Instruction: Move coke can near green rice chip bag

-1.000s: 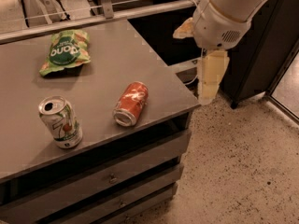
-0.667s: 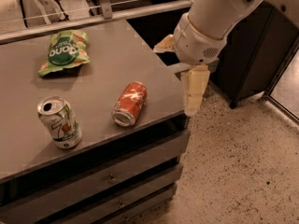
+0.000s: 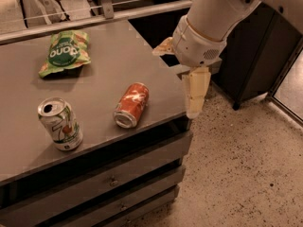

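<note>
The coke can [image 3: 131, 104] lies on its side on the grey table [image 3: 118, 65], near the front right edge, its silver end facing the front. The green rice chip bag [image 3: 64, 52] lies flat at the table's back left, well apart from the can. My gripper [image 3: 175, 82] hangs at the table's right edge, to the right of the coke can and above it. It is open and empty. One cream finger [image 3: 195, 91] points down past the edge and the other [image 3: 164, 47] sticks out to the left over the tabletop.
A white-and-green can [image 3: 60, 123] stands upright at the front left, its top open. A metal rail [image 3: 94, 20] runs along the table's back. Drawers [image 3: 109, 178] sit under the top. A dark cabinet [image 3: 258, 56] stands to the right on speckled floor [image 3: 236, 174].
My arm has moved left, from beside the table's right end to over its right edge, closer to the coke can. The cans and the bag have not moved.
</note>
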Robot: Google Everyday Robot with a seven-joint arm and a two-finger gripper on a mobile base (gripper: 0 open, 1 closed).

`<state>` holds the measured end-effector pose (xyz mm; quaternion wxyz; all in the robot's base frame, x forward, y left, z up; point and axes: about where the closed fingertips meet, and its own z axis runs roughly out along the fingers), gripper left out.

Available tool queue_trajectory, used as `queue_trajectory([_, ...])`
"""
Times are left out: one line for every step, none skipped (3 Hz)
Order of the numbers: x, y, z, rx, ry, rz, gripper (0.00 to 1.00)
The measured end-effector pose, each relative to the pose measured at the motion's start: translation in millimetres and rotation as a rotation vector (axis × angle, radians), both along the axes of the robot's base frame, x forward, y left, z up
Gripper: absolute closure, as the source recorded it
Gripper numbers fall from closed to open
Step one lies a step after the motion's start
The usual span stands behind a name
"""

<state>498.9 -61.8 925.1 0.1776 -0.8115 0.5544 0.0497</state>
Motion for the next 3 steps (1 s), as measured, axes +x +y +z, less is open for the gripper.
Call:
queue_trajectory([6, 17, -20, -0.056, 0.029, 0.111, 0.0])
queue_trajectory([25, 38, -49, -0.106, 0.042, 0.238, 0.0])
queue_trajectory([38, 55, -75, -0.144, 0.033, 0.349, 0.0])
